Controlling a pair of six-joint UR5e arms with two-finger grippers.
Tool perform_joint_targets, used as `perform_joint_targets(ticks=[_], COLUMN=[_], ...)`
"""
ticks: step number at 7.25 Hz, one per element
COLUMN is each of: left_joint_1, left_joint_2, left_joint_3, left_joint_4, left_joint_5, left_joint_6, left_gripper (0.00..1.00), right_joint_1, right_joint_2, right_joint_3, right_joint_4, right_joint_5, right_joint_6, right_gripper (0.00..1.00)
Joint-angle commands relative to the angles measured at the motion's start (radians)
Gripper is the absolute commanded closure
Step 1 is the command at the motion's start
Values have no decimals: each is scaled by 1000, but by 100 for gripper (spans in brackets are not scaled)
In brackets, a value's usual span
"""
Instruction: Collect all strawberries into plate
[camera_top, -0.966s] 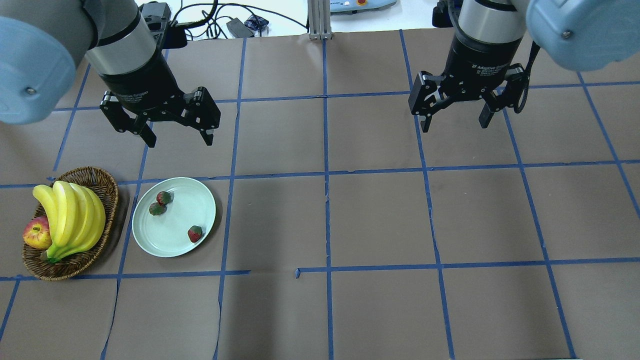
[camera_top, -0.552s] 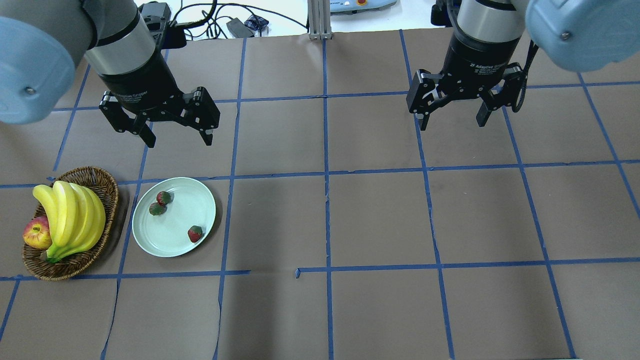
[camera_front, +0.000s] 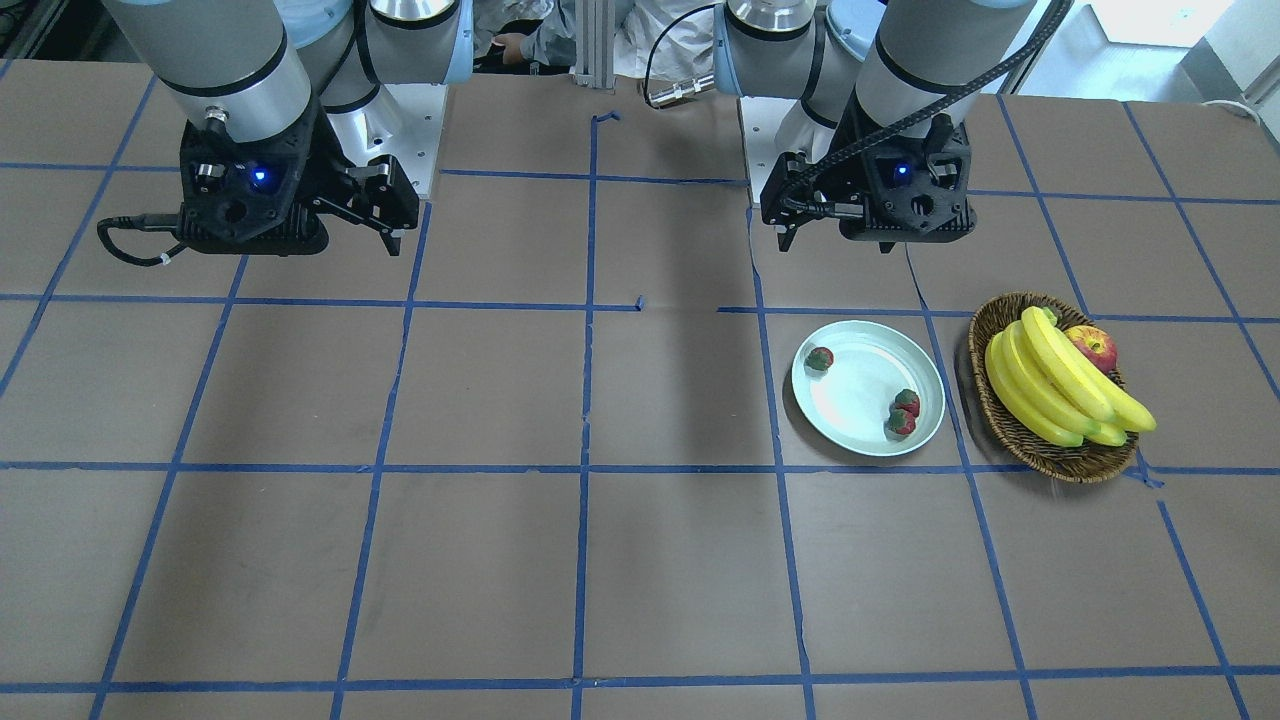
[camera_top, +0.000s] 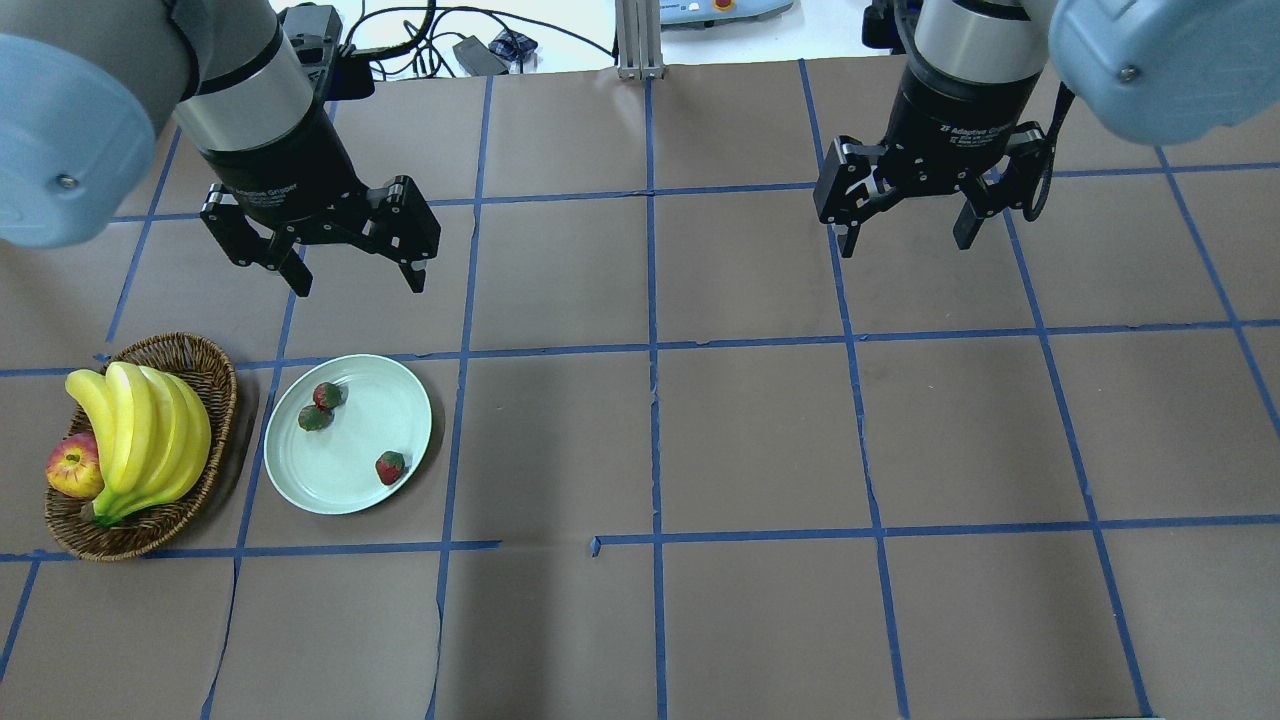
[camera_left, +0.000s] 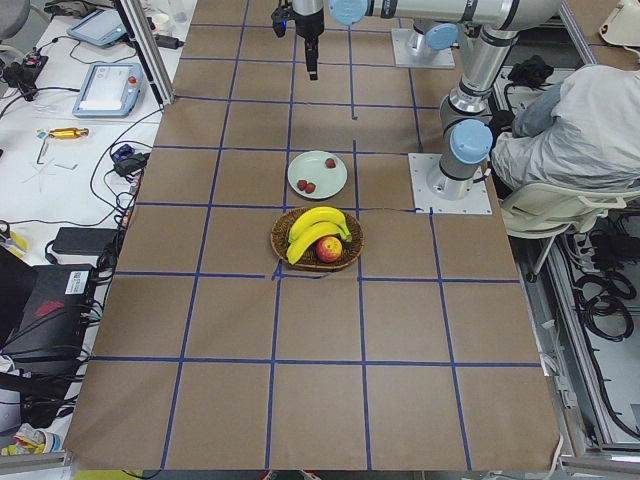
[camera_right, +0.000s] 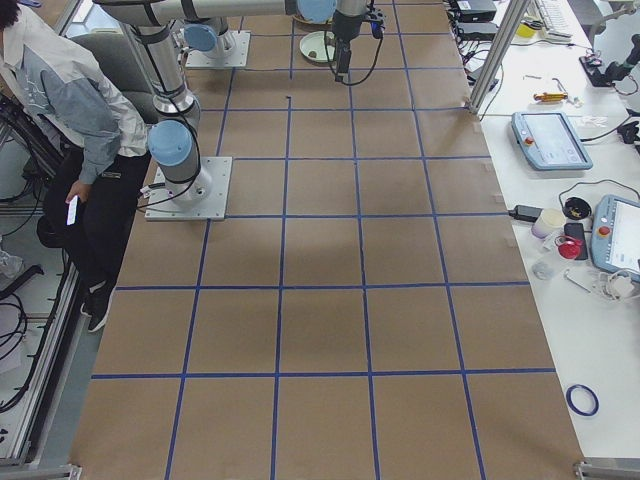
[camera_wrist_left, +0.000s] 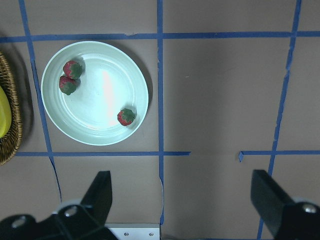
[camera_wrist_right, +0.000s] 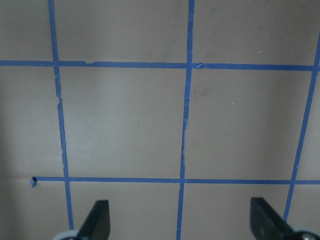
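Three strawberries (camera_top: 327, 396): all lie inside the plate. Two touch each other near the rim on the basket side, and the lone strawberry (camera_top: 390, 467) sits near the opposite rim.
Plate (camera_top: 352, 435): round, pale mint-green, on the brown table (camera_top: 750, 430) on my left side, just beside the wicker basket (camera_top: 222, 372).
Left gripper (camera_top: 360, 283): fingers spread wide with nothing between them, hovering above the table near the plate.
Right gripper (camera_top: 907, 245): fingers also spread wide and empty, well apart from the plate.
Basket contents: bananas (camera_top: 145, 430) and an apple (camera_top: 72, 468), not part of my task.
Step in hand: I judge the collecting done, as no strawberry shows on bare table in any view.
Doing it well: I would lift both arms straight up and away. A brush against the plate rim could roll a berry out.
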Motion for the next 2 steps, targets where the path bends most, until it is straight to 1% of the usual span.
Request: perform_joint_targets(ticks=[1,2], left_joint_1=[0,2], left_joint_2=[0,2], left_joint_3=[0,2], left_joint_4=[2,2], left_joint_5=[2,2], left_joint_6=[0,0], left_gripper=[0,0], right_joint_1=[0,0], right_joint_2=[-1,-1], right_joint_3=[6,6], right_joint_4=[0,0], right_joint_5=[-2,-2], right_joint_6=[-6,2], right_gripper=[0,0])
